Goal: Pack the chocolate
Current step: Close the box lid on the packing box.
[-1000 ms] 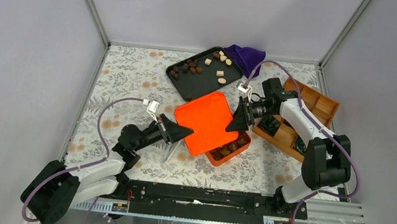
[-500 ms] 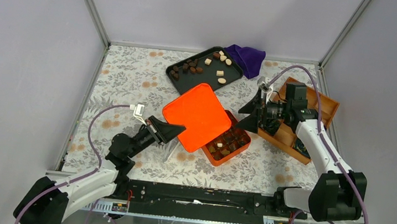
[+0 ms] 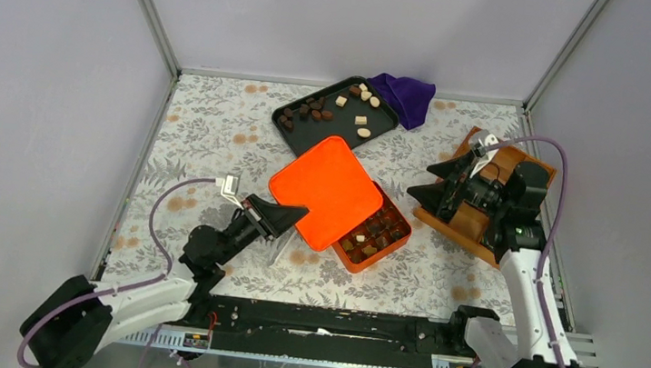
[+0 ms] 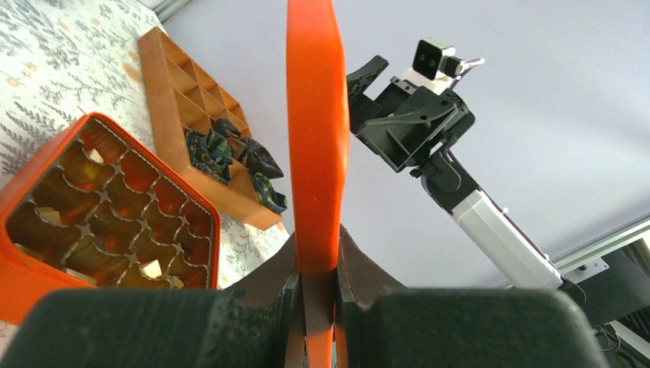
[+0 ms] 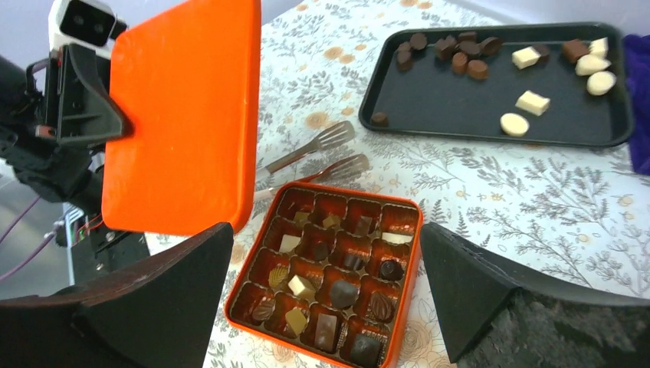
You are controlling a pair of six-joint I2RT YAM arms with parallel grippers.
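Observation:
An orange box (image 3: 400, 240) sits mid-table, its cells holding brown and cream chocolate pieces (image 5: 343, 292). My left gripper (image 3: 286, 219) is shut on the near edge of the orange lid (image 3: 326, 191), which hangs tilted over the box's left part. In the left wrist view the lid (image 4: 314, 115) stands edge-on between the left gripper's (image 4: 318, 268) jaws. My right gripper (image 3: 431, 186) is open and empty, right of the box; the right wrist view shows the right gripper (image 5: 326, 230) facing the box (image 5: 408, 261). More chocolate (image 3: 316, 110) lies on a black tray (image 3: 345, 136).
A wooden divided tray (image 3: 533, 174) under the right arm holds dark crinkled rolls (image 4: 230, 153). A purple cloth (image 3: 404, 96) lies at the back. Metal tongs (image 5: 306, 153) rest left of the box. Enclosure walls ring the table.
My right gripper opened off the lid's right edge and drew back right over the wooden tray. The lid, still in my left gripper, moved left and uncovered more of the box.

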